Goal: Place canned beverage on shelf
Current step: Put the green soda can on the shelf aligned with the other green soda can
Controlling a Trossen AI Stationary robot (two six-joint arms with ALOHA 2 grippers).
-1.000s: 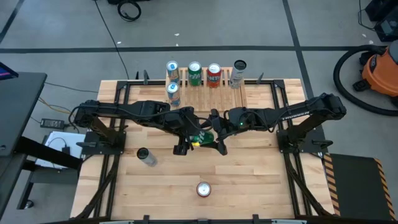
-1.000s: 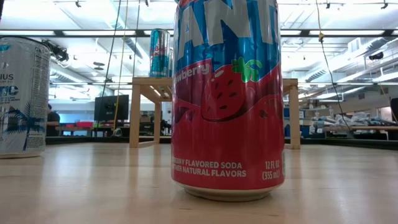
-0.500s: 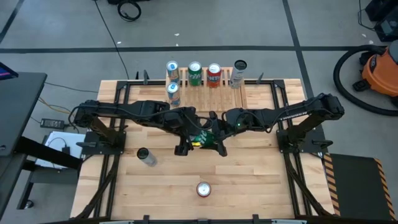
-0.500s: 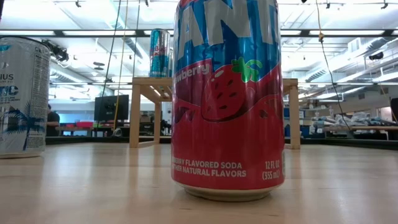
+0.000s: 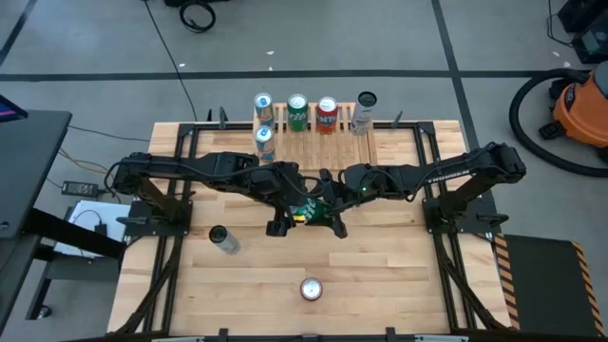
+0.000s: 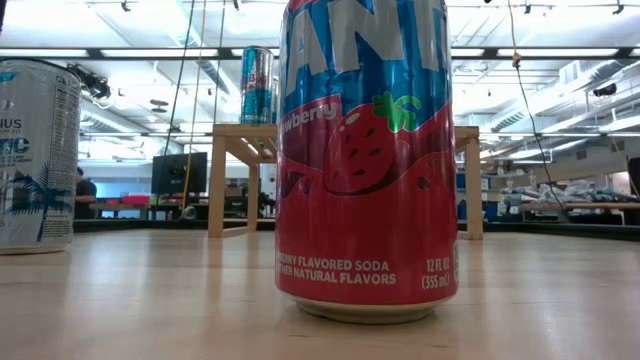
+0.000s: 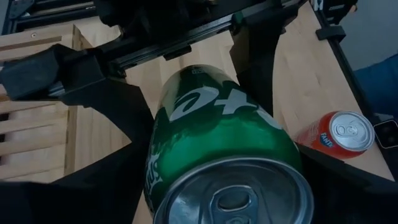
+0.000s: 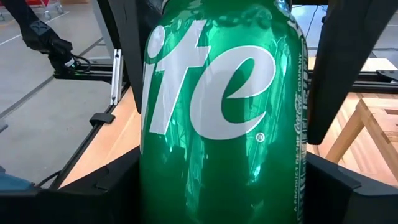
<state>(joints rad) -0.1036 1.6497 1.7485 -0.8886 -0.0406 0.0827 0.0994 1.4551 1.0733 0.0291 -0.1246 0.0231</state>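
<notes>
A green soda can (image 5: 306, 211) stands roughly upright between my two grippers over the middle of the table. My left gripper (image 5: 295, 210) is shut on it from above. My right gripper (image 5: 319, 210) reaches in level from the right, its fingers closed on either side of the can's body (image 8: 224, 124). The can's base does not show. The light wooden shelf (image 5: 329, 148) stands at the far edge with several cans on it. The low view shows neither gripper. My left gripper pinches the green can's side walls below the rim (image 7: 155, 180) between its two fingers (image 8: 127, 56). The fingers point down along the can, whose top (image 7: 236, 199) faces the wrist camera. My right gripper's fingers (image 8: 115, 180) flank the can's lower body and grip it.
A red strawberry soda can (image 5: 311, 288) stands near the front edge and fills the low view (image 6: 365, 160). A white can (image 5: 221, 238) stands at the front left. On the shelf, a blue can (image 5: 264, 141) stands on the lower step, with several more cans behind it.
My right gripper has edged a little toward the table's left, closer around the green can. The can and my left gripper have stayed where they were.
</notes>
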